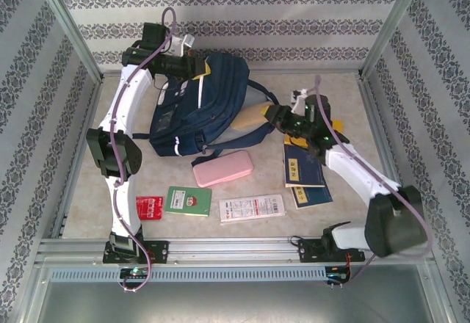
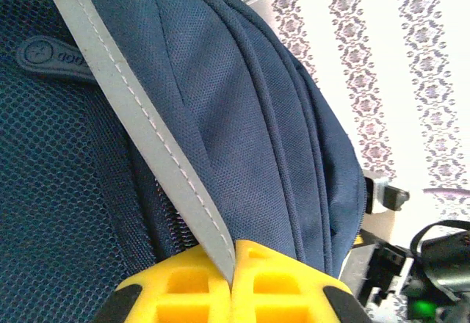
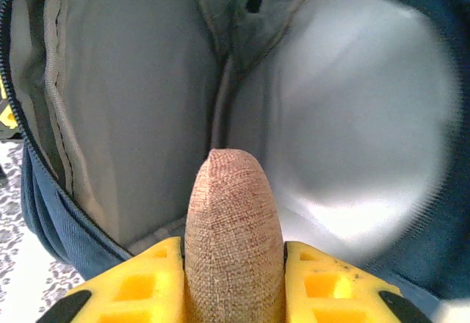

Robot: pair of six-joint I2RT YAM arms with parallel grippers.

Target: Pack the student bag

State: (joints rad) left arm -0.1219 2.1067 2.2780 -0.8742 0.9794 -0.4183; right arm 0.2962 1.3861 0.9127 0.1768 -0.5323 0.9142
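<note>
I have the large navy-blue fabric backpack [image 1: 213,95] lying at the far middle of the table, its open mouth turned right. My left gripper [image 2: 233,260] is clamped shut on the bag's pale grey stitched strap [image 2: 139,117] at the far-left end. My right gripper [image 3: 233,264] pinches a tan woven-cloth item [image 3: 233,205], perhaps a pouch, though I can't be sure. Its tip sits at the opening, with the grey lining [image 3: 139,95] beyond.

I judge packing barely begun: the compartment looks empty as far as I can see. Waiting near the bag are a pink oblong case [image 1: 222,167], a green booklet [image 1: 188,200], a red packet [image 1: 149,207], a white printed card [image 1: 251,208] and, to the right, blue booklets [image 1: 303,170].
</note>
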